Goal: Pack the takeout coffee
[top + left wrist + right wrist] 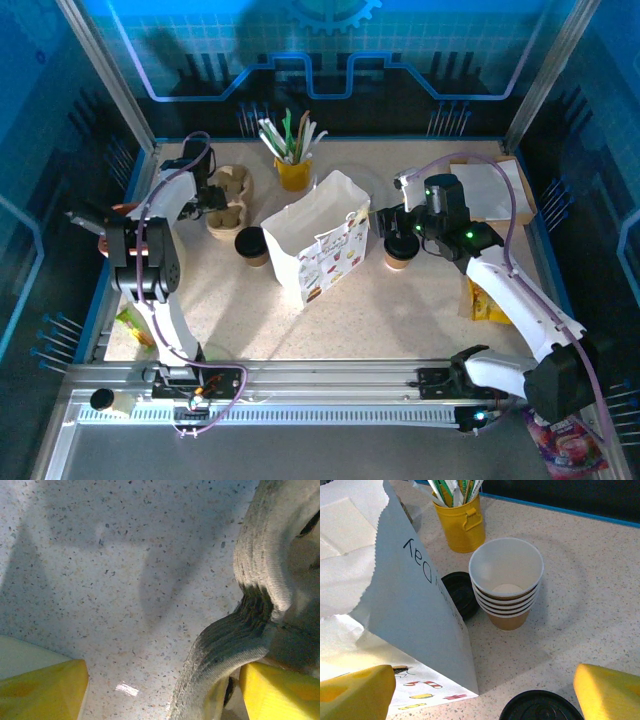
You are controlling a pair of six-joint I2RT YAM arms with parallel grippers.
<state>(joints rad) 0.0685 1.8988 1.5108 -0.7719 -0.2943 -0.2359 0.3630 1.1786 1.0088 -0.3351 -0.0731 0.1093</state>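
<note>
One takeout coffee (251, 245), a brown cup with a black lid, stands just left of the white paper bag (315, 240). The other takeout coffee (399, 252) stands right of the bag. My right gripper (392, 232) hovers over that second cup, open. In the right wrist view its black lid (540, 707) lies low between the yellow fingers (607, 692). The other cup's lid (460, 592) peeks out behind the bag (415, 610). My left gripper (212, 200) is open at the grey pulp cup carrier (230, 195). The carrier's rim (235, 645) rises beside the right-hand finger (280, 690).
A stack of lidless paper cups (506, 582) stands beyond the bag. A yellow cup of utensils (293, 172) is at the back. White napkins (490, 190) lie far right, with a yellow packet (485, 300) near the right arm.
</note>
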